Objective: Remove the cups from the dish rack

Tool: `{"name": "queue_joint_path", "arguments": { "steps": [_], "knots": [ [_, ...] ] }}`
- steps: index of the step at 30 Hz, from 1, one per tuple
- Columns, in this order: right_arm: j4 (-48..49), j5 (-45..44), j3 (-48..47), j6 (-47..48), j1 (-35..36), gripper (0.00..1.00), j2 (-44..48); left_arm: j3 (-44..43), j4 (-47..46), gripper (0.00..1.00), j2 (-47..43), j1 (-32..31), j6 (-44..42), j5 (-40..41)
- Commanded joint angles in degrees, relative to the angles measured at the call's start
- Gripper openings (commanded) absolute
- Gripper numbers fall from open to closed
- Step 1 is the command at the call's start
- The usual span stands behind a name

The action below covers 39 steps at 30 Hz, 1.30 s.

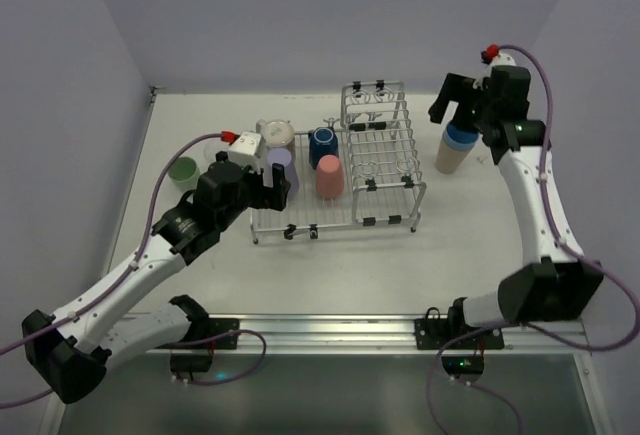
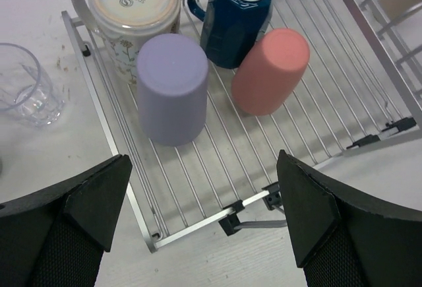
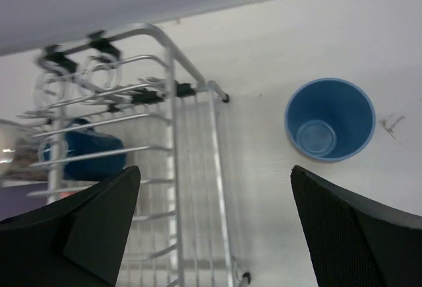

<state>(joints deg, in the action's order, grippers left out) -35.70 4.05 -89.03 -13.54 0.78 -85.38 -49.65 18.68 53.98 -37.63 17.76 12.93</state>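
Note:
The silver wire dish rack (image 1: 310,211) stands mid-table. On its low flat grid stand several upside-down cups: a lavender tumbler (image 2: 173,89), a pink tumbler (image 2: 270,70), a dark blue mug (image 2: 236,16) and a cream mug (image 2: 132,10). My left gripper (image 2: 204,214) is open and empty, hovering over the rack's near left edge (image 2: 198,227), just short of the lavender tumbler (image 1: 281,170). My right gripper (image 3: 214,227) is open and empty, right of the rack's taller basket (image 3: 178,142). It is above a light blue cup (image 3: 330,119) nested upright in a tan cup (image 1: 452,158).
A clear glass (image 2: 26,92) stands on the table left of the rack. A pale green cup (image 1: 183,172) stands further left. The taller basket (image 1: 385,145) holds wire rings and no cups that I can see. Walls close in the table's left, far and right sides.

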Motion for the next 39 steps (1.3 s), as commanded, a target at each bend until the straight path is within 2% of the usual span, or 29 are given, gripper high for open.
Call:
{"name": "queue_joint_path", "arguments": {
  "steps": [1, 5, 7, 12, 18, 21, 24, 27, 28, 29, 31, 34, 39],
  "knots": [
    [16.43, 8.5, 13.3, -7.89, 1.15, 0.99, 15.1, -3.43, -4.69, 1.0, 4.88, 0.19, 1.93, 6.65],
    [33.09, 15.09, 30.11, -15.45, 3.26, 0.99, 28.93, -6.16, -5.75, 1.0, 12.81, 0.19, 1.49, 10.53],
    [35.26, 17.12, 36.09, -17.57, 5.11, 0.99, 32.63, -6.51, -8.46, 1.0, 15.35, 0.19, 1.23, 14.04],
    [39.13, 20.55, 40.78, -20.2, 10.11, 0.99, 38.89, -7.39, -13.57, 1.0, 19.32, 0.27, -0.96, 17.74],
    [39.39, 21.61, 40.6, -20.39, 11.44, 0.99, 38.28, -10.29, -15.77, 1.0, 27.4, 0.71, -2.55, 17.66],
    [38.25, 21.26, 39.91, -19.51, 11.44, 0.99, 37.4, -11.25, -16.74, 0.96, 29.69, 1.06, -2.47, 17.31],
    [38.08, 21.08, 39.73, -19.33, 11.44, 0.99, 37.57, -11.61, -17.09, 0.86, 30.75, 1.41, -2.64, 16.96],
    [38.08, 21.43, 39.64, -19.68, 11.44, 0.99, 38.01, -11.52, -17.1, 0.58, 30.93, 1.77, -2.38, 16.69],
    [38.16, 22.04, 39.55, -19.86, 11.53, 0.99, 38.19, -11.26, -16.49, 0.42, 30.32, 1.77, -2.03, 16.52],
    [38.51, 22.31, 39.46, -20.47, 11.62, 0.99, 38.27, -10.74, -16.57, 0.37, 29.35, 1.68, -1.59, 16.17],
    [39.21, 23.1, 39.29, -21.35, 12.14, 0.99, 38.28, -9.33, -17.44, 0.31, 24.89, 1.68, -1.15, 14.59],
    [41.32, 25.03, 39.02, -23.72, 14.42, 0.99, 37.66, -7.4, -17.36, 0.29, 17.32, 1.68, 0.25, 10.82],
    [46.33, 23.46, 37.45, -26.53, 22.4, 0.99, 34.77, -5.2, -17.27, 0.26, 3.63, 1.68, 4.03, 3.52]
  ]
}}
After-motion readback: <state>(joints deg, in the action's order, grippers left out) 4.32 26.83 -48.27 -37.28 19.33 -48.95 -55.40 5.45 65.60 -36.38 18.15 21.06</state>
